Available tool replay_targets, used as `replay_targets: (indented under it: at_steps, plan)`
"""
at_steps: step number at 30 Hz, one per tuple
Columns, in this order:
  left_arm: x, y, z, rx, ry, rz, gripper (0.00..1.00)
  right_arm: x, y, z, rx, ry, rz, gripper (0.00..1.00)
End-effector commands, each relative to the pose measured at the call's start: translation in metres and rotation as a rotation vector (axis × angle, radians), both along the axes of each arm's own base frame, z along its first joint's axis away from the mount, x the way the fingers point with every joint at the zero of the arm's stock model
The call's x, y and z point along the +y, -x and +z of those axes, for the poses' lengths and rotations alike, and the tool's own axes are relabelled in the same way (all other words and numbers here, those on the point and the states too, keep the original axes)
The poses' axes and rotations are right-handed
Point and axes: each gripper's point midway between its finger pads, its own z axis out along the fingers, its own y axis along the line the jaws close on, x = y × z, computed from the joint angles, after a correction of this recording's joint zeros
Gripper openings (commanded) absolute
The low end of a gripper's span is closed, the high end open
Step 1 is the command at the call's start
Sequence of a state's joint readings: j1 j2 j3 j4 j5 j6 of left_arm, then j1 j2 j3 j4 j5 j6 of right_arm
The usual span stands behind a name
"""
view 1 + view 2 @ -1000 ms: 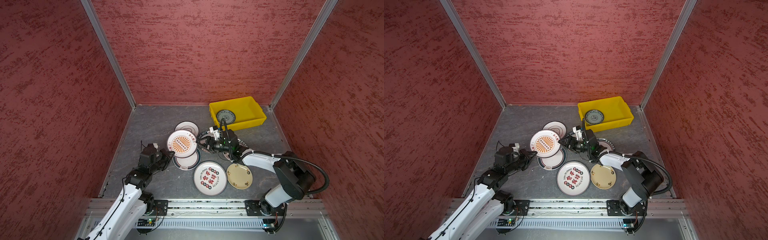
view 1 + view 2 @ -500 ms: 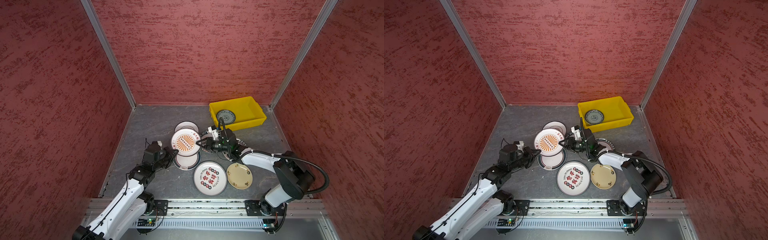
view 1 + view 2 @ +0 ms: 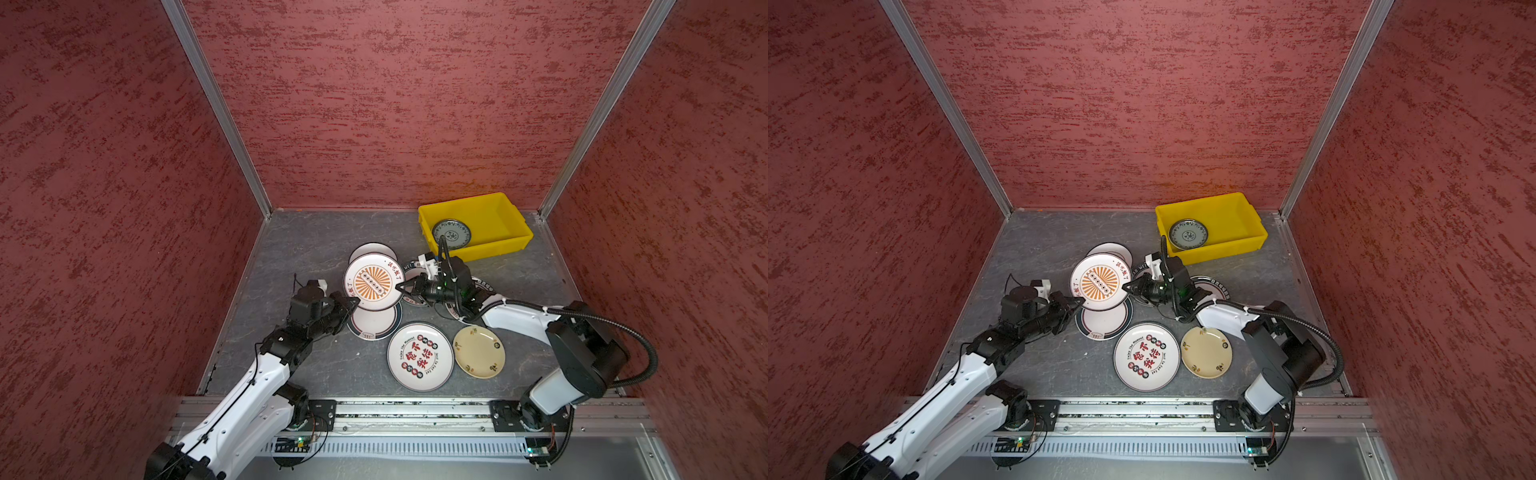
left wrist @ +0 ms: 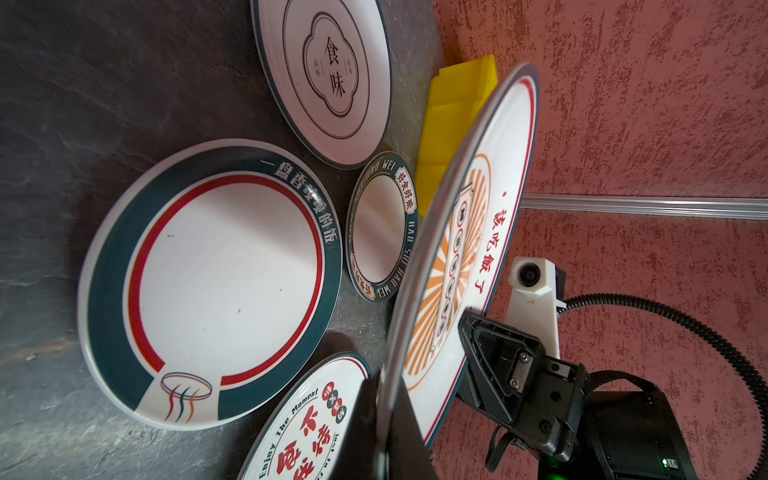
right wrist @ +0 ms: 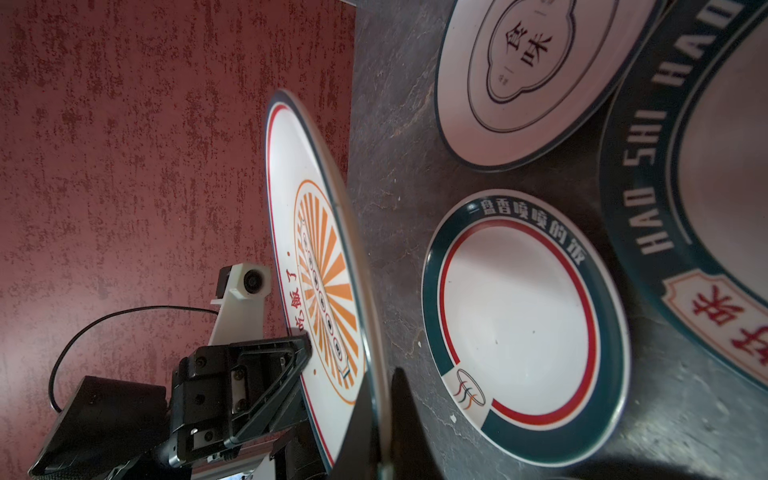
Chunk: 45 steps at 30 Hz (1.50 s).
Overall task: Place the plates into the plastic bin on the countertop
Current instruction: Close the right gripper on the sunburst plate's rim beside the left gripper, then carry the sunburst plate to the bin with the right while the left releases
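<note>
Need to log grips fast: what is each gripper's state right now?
Left gripper: shut on the round white plate with orange sunburst print.
Right gripper: shut on the same plate's opposite rim.

An orange sunburst plate (image 3: 373, 282) is held clear of the counter (image 3: 299, 241) at frame centre, gripped at opposite rim edges. Under it lies a green-rimmed plate (image 3: 374, 326). At lower right lie a red-lettered plate (image 3: 419, 356) and a cream plate (image 3: 478, 351). At upper right, a patterned blue-green plate (image 3: 451, 234) lies flat in the yellow bin (image 3: 503, 247).

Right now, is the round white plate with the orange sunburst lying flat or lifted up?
Lifted. The left gripper and right gripper pinch opposite edges of the orange-sunburst plate, holding it above the green-rimmed plate.
</note>
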<state>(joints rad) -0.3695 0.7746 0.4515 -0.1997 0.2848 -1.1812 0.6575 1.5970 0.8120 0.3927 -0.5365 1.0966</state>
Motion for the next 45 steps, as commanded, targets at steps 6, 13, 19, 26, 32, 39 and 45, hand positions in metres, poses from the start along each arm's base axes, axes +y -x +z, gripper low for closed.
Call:
replay_targets:
  at_steps: [6, 13, 19, 26, 32, 39, 45]
  plan:
    - [-0.004, -0.009, 0.018, -0.050, 0.012, -0.011, 0.00, 0.005, -0.004, 0.011, -0.068, -0.004, -0.002, 0.00]
    - [-0.006, -0.012, 0.018, -0.053, 0.014, -0.024, 0.00, 0.002, -0.004, 0.013, -0.067, 0.005, -0.021, 0.00]
    - [-0.003, -0.012, 0.024, -0.091, 0.009, -0.030, 0.38, -0.004, -0.006, 0.013, -0.064, 0.011, -0.054, 0.00]
    - [0.009, -0.009, 0.038, -0.155, -0.028, -0.005, 0.93, -0.012, -0.011, 0.014, -0.064, 0.050, -0.094, 0.00]
    - [0.019, -0.006, 0.038, -0.156, -0.034, 0.009, 0.99, -0.025, -0.016, 0.016, -0.066, 0.071, -0.144, 0.00]
    - [0.024, -0.005, 0.036, -0.155, -0.010, 0.007, 0.99, -0.045, -0.019, 0.026, -0.097, 0.112, -0.206, 0.00]
    - [0.024, -0.006, 0.037, -0.170, -0.018, 0.002, 0.99, -0.067, -0.025, 0.034, -0.113, 0.139, -0.262, 0.00]
